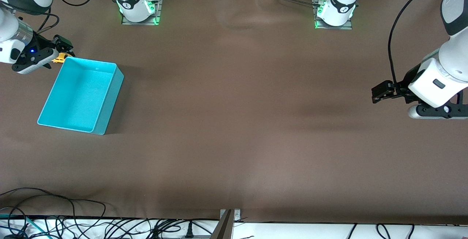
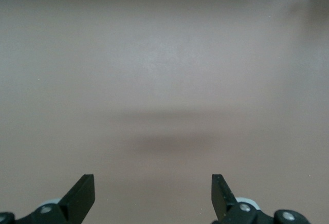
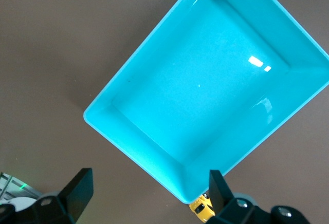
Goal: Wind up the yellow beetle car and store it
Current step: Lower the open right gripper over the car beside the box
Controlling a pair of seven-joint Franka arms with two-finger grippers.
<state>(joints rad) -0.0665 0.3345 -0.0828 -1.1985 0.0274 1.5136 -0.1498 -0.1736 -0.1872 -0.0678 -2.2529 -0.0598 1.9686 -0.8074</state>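
1. From the front camera, my right gripper [image 1: 62, 47] hung at the right arm's end of the table, over the corner of the cyan bin [image 1: 78, 94] farthest from that camera. The yellow beetle car [image 1: 60, 59] lay on the table just beside that corner, outside the bin and mostly hidden under my fingers. My left gripper [image 1: 380, 92] waited over bare table [image 1: 234, 122] at the left arm's end, well apart from the car.

2. In the left wrist view, my left gripper [image 2: 153, 196] stood released, jaws wide, with nothing but the cloth between them.

3. In the right wrist view, my right gripper [image 3: 149, 193] was also spread wide and holding nothing. The bin [image 3: 154, 167] lay empty below, and the car [image 3: 202, 207] peeked out right at the bin's outer corner, close by one fingertip [image 3: 218, 188].

4. I judged the pickup not yet begun. To do it well I would need to centre the car between my right fingers, clear of the bin wall, and grip across its body so the wheels stay free for winding.
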